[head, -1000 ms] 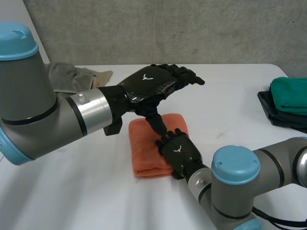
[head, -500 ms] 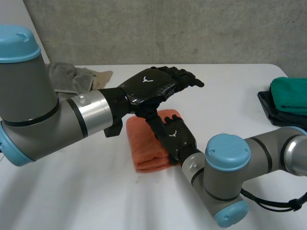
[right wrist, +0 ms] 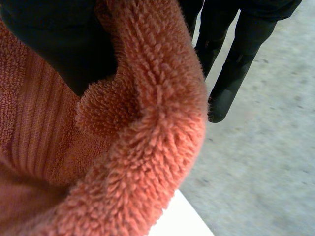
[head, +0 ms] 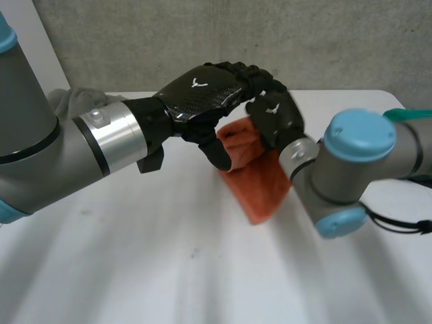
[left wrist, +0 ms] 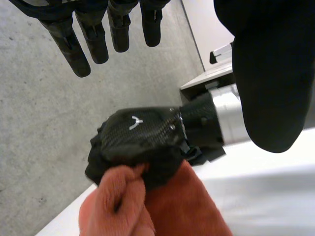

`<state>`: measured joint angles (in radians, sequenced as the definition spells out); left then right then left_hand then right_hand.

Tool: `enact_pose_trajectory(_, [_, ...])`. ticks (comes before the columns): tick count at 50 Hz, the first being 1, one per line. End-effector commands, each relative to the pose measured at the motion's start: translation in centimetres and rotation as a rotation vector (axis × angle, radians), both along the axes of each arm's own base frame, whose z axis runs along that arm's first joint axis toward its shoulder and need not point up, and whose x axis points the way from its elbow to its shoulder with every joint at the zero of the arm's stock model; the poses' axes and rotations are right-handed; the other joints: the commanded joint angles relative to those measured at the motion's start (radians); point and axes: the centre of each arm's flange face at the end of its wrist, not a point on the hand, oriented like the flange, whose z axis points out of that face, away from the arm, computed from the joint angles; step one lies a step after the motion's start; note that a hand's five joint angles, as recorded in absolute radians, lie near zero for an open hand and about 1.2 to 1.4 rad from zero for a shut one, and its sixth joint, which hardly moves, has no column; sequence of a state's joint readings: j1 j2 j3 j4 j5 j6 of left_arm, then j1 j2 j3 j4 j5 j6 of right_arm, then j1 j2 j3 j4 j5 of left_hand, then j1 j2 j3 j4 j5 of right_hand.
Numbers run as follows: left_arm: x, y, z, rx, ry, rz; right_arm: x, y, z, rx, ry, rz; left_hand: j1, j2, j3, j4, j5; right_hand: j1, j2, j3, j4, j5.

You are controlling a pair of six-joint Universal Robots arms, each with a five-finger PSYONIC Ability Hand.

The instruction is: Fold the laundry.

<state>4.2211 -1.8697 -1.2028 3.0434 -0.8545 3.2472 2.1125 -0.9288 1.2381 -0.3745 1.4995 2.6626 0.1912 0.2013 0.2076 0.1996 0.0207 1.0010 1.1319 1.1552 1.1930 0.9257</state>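
My right hand (head: 277,118) is shut on one end of the folded orange towel (head: 260,182) and holds it off the white table (head: 135,256), so the towel hangs tilted below the hand. In the left wrist view the right hand (left wrist: 140,140) bunches the towel (left wrist: 172,211) in curled fingers. The right wrist view shows towel pile (right wrist: 147,147) pressed into that hand's palm (right wrist: 59,44). My left hand (head: 202,94) hovers open just beside and above, its fingers (left wrist: 78,44) straight, not touching the towel.
A heap of grey and beige cloth (head: 74,101) lies at the table's back left. A folded green towel (head: 413,116) sits at the right edge behind my right arm. Bare table stretches across the front.
My right hand has closed on the orange towel and lifted it from the table up and toward the back. My left hand has risen slightly and stays open.
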Motion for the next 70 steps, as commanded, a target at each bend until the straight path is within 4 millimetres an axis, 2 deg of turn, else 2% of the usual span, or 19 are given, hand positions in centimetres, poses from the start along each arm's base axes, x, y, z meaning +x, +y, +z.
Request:
enact_pose_trajectory(1, [0.0,-0.2,0.7,-0.022,0.013,0.005,-3.4,-4.6,3.8,-0.048,-0.045,-0.113,-0.013,-0.023,-0.029,-0.021,-0.017,0.395,0.264,0.241,0.203,0.296])
enact_pose_trajectory(5, [-0.1,-0.3,1.2,-0.032,0.023,0.005,-8.3,-8.5,7.9,-0.152,-0.088,-0.241,-0.013,-0.023,-0.029,-0.021,-0.017,0.395,0.264,0.241,0.203,0.296])
enact_pose_trajectory(9, [-0.1,-0.3,1.6,-0.014,0.043,0.003,-13.6,-11.7,9.8,-0.21,-0.096,-0.365,-0.013,-0.023,-0.029,-0.021,-0.017,0.395,0.264,0.241,0.203,0.296])
enact_pose_trajectory(14, [-0.2,-0.5,1.8,0.001,0.066,0.003,-20.3,-14.9,9.5,-0.223,-0.093,-0.502,-0.013,-0.023,-0.029,-0.021,-0.017,0.395,0.264,0.241,0.203,0.296])
enact_pose_trajectory(16, [-0.2,-0.5,1.6,0.004,0.066,0.001,-22.4,-16.0,8.5,-0.215,-0.092,-0.528,-0.013,-0.023,-0.029,-0.021,-0.017,0.395,0.264,0.241,0.203,0.296])
enact_pose_trajectory(21, [-0.4,-0.3,1.3,0.012,0.061,-0.005,-28.4,-19.0,2.5,-0.147,-0.059,-0.54,-0.013,-0.023,-0.029,-0.021,-0.017,0.395,0.264,0.241,0.203,0.296])
enact_pose_trajectory(25, [-0.4,-0.3,0.9,0.025,0.056,-0.006,-31.1,-19.9,-4.1,-0.009,-0.027,-0.512,-0.013,-0.023,-0.029,-0.021,-0.017,0.395,0.264,0.241,0.203,0.296])
enact_pose_trajectory(29, [-0.5,-0.2,0.4,0.039,0.047,-0.007,-32.5,-19.4,-8.1,0.103,0.012,-0.497,-0.013,-0.023,-0.029,-0.021,-0.017,0.395,0.264,0.241,0.203,0.296])
enact_pose_trajectory(30, [-0.5,-0.2,0.3,0.042,0.045,-0.007,-32.7,-19.3,-8.3,0.114,0.02,-0.503,-0.013,-0.023,-0.029,-0.021,-0.017,0.216,0.085,0.062,0.024,0.117])
enact_pose_trajectory(32, [-0.5,-0.2,0.3,0.042,0.045,-0.008,-33.9,-18.9,-8.2,0.144,0.049,-0.546,-0.013,-0.023,-0.029,-0.021,-0.017,-0.826,-0.957,-0.981,-1.018,-0.926])
enact_pose_trajectory(35, [-0.5,-0.2,0.4,0.04,0.047,-0.008,-34.9,-18.4,-7.6,0.181,0.055,-0.578,-0.013,-0.023,-0.029,-0.021,-0.017,-0.826,-0.957,-0.981,-1.018,-0.926])
enact_pose_trajectory(46, [-0.6,0.3,1.1,0.021,0.057,-0.017,-35.2,-14.0,1.8,0.096,0.069,-0.548,-0.013,-0.023,-0.029,-0.021,-0.017,-0.826,-0.957,-0.981,-1.018,-0.926])
enact_pose_trajectory(50, [-0.9,1.0,1.1,0.024,0.055,-0.033,-36.8,-12.5,4.1,0.098,0.07,-0.604,-0.013,-0.023,-0.029,-0.021,-0.017,-0.826,-0.957,-0.981,-1.018,-0.926])
enact_pose_trajectory(54, [-0.8,1.3,1.5,0.016,0.061,-0.035,-40.3,-10.9,7.2,0.111,0.108,-0.738,-0.013,-0.023,-0.029,-0.021,-0.017,-0.826,-0.957,-0.981,-1.018,-0.926])
enact_pose_trajectory(56, [-0.7,1.4,1.8,0.007,0.066,-0.036,-42.4,-10.6,9.3,0.085,0.182,-0.858,-0.013,-0.023,-0.029,-0.021,-0.017,-0.826,-0.957,-0.981,-1.018,-0.926])
enact_pose_trajectory(60, [-0.5,1.6,3.3,-0.033,0.091,-0.034,-43.5,-11.0,14.7,-0.1,0.333,-1.015,-0.013,-0.023,-0.029,-0.021,-0.017,-0.826,-0.957,-0.981,-1.018,-0.926])
enact_pose_trajectory(62, [-0.5,1.6,4.1,-0.057,0.112,-0.031,-42.1,-11.6,17.0,-0.2,0.332,-1.022,-0.013,-0.023,-0.029,-0.021,-0.017,-0.826,-0.957,-0.981,-1.018,-0.926])
enact_pose_trajectory(64, [-0.4,1.1,5.8,-0.087,0.16,-0.002,-37.4,-12.4,19.9,-0.356,0.264,-0.925,-0.01,-0.02,-0.026,-0.018,-0.014,-0.826,-0.957,-0.981,-1.018,-0.926])
enact_pose_trajectory(70, [1.6,-2.0,11.0,-0.176,0.347,0.197,-26.8,-11.9,22.4,-0.551,0.073,-0.638,0.008,-0.002,-0.009,-0.001,0.004,-0.826,-0.957,-0.981,-1.018,-0.926])
